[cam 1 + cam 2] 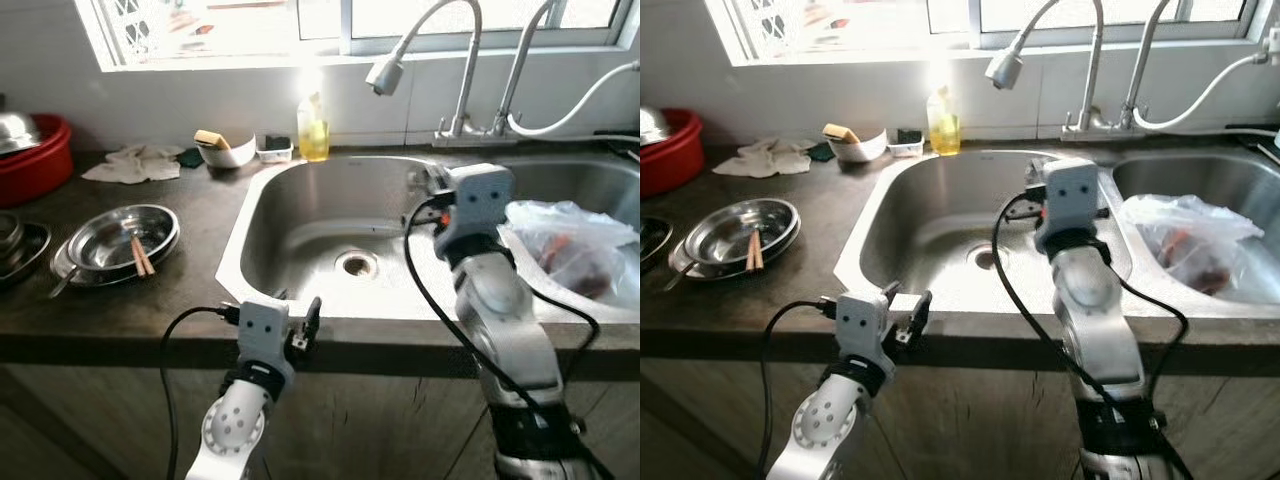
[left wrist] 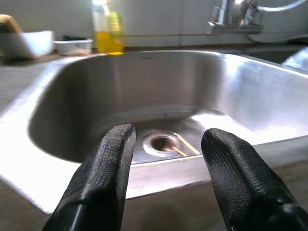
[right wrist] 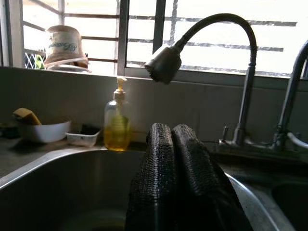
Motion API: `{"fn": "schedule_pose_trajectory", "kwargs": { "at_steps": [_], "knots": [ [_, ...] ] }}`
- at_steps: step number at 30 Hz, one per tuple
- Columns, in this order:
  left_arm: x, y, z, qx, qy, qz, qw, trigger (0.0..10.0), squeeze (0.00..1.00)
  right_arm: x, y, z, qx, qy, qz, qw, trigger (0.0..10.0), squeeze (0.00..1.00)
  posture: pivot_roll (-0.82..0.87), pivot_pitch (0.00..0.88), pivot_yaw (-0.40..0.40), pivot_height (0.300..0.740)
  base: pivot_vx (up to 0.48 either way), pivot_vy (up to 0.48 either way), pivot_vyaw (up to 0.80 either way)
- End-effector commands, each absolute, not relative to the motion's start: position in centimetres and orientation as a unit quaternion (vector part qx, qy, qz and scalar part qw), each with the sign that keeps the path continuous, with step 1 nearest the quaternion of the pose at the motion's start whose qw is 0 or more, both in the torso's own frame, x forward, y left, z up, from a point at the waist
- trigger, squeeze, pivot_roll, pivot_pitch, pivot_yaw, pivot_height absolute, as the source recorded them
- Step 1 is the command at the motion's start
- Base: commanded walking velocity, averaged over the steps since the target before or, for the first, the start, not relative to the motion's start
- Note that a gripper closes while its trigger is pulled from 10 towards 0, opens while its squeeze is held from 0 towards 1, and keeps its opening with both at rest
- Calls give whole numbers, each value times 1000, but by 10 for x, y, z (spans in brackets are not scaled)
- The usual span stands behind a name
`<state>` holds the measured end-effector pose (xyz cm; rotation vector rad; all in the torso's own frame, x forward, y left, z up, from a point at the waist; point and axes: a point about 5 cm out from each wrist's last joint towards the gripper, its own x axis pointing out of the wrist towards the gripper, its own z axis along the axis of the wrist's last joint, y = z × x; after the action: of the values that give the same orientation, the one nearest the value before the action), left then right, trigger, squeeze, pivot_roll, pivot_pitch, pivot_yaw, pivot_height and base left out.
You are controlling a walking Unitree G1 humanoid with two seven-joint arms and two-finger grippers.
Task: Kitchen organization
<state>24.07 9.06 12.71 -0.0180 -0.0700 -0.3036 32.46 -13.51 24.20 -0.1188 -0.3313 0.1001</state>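
The left gripper is held low at the front edge of the sink, fingers apart and empty. The right gripper is raised over the basin, fingers pressed together, empty. Used steel bowls with chopsticks are left on the counter, seemingly awaiting washing.

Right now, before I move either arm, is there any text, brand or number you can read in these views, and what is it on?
Tub on the window sill: a line of script lettering on its side, too blurred to read.
Soap bottle behind the sink: no label text that can be made out.
Nothing else with writing: the steel bowls, the plastic bag and the faucet are plain.
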Motion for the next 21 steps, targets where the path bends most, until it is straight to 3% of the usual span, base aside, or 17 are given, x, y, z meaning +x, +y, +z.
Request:
{"fn": "schedule_pose_trajectory", "kwargs": {
  "at_steps": [1,8,21],
  "knots": [
    [239,93,129,-4,-35,-144,989,10000,0,333,-136,243,-65,-153,48,985,10000,0,69,27,8,740,0,0,0],
    [234,94,137,11,-56,-136,989,10000,0,366,-140,235,-76,-90,36,992,10000,0,79,57,-9,740,0,0,0],
    [222,96,135,17,-43,-131,990,10000,0,390,-139,209,-97,7,47,994,10000,0,116,102,-15,740,0,0,0]
  ]
}}
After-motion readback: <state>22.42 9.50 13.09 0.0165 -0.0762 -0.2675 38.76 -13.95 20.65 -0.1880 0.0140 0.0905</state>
